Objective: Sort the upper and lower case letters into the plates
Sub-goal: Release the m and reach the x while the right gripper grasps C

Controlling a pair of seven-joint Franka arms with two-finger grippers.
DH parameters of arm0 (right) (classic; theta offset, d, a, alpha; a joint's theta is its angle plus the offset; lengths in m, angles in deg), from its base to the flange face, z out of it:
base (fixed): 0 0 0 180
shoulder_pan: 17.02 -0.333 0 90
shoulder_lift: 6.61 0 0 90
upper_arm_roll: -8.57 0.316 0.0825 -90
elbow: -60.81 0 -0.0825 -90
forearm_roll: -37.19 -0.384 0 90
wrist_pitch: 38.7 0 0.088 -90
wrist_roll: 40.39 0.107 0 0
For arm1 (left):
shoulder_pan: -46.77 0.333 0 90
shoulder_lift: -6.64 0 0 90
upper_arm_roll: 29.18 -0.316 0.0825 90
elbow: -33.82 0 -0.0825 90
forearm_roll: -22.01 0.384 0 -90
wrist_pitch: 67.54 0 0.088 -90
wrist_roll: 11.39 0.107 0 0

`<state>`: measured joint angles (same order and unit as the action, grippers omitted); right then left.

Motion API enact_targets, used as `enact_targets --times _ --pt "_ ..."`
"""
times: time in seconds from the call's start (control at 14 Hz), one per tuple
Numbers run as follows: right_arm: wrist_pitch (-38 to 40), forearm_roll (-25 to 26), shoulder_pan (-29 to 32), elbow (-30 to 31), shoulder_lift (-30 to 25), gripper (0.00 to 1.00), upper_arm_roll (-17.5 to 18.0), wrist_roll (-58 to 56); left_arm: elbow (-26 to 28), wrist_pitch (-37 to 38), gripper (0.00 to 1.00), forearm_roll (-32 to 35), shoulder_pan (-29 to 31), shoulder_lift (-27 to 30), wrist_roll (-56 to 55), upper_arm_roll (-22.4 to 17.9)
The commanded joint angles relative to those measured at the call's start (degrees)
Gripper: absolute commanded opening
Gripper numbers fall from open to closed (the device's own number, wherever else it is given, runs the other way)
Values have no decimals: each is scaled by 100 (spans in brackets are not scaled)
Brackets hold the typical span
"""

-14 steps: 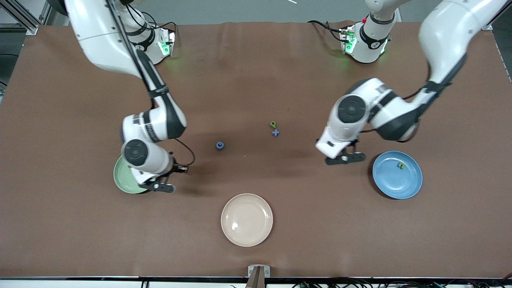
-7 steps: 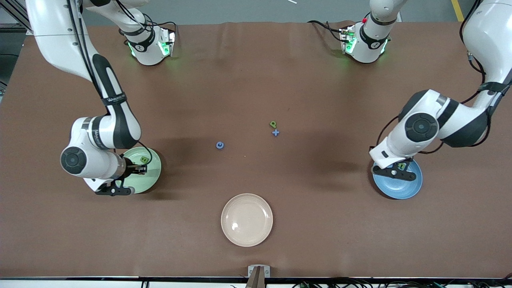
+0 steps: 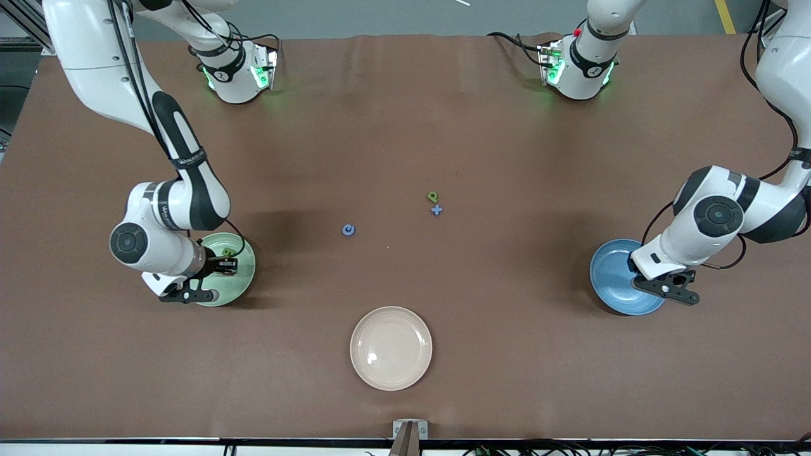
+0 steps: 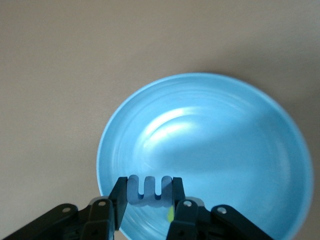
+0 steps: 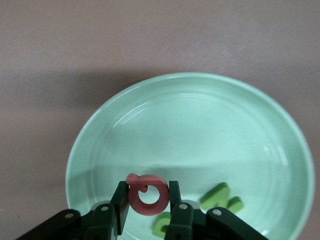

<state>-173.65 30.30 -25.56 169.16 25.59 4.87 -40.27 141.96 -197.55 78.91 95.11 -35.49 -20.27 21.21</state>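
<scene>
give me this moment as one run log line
left gripper: shut on blue letter, over blue plate | right gripper: shut on pink letter, over green plate | green letter in green plate

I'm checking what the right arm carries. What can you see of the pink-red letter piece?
The pink-red letter piece is a small flat ring with a short tail, of matte, foam-like look. It is held flat, pinched between the two fingers of the right tool, which is shut on it. It hangs over the mint green plate, above green letter pieces lying in that plate.
</scene>
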Motion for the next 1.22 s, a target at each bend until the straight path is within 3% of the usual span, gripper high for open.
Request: enact_targets --times 0.0,0.14,0.21,0.29,0.36,0.64,0.79,0.86,0.93,1.0,1.15 --pt "-163 -137 19 222 -100 0 54 -38 14 -366 9 172 -17 -94 53 -196" --pt "-137 -137 19 222 -109 3 54 -38 5 -429 9 172 -26 -200 44 -241" --pt "-111 -137 19 213 -100 20 54 -38 -12 -464 9 172 -26 -252 44 -241" --pt "-111 -137 19 213 -109 74 54 -38 -30 -534 9 172 -44 -314 35 -275" --pt "-85 -137 10 204 -126 100 45 -29 -39 -621 10 190 -61 -349 35 -398" --pt "267 -137 -16 81 -188 100 54 172 -30 -710 11 216 -88 -349 26 -443" --pt "433 -129 -234 20 -328 100 54 898 -30 -701 17 216 -106 -341 -18 -443" --pt "643 -129 -358 -59 -415 100 54 1216 -30 -701 31 207 -106 -332 -35 -443" --pt "837 -129 -463 -129 -460 100 54 1602 -30 -675 76 207 -97 -297 -44 -434" --pt "865 -129 -639 -121 -573 100 54 2041 -13 -631 99 173 -71 -201 -35 -425" --pt "882 -129 -999 -77 -662 100 54 2832 31 -194 100 -28 -44 36 -53 -233"
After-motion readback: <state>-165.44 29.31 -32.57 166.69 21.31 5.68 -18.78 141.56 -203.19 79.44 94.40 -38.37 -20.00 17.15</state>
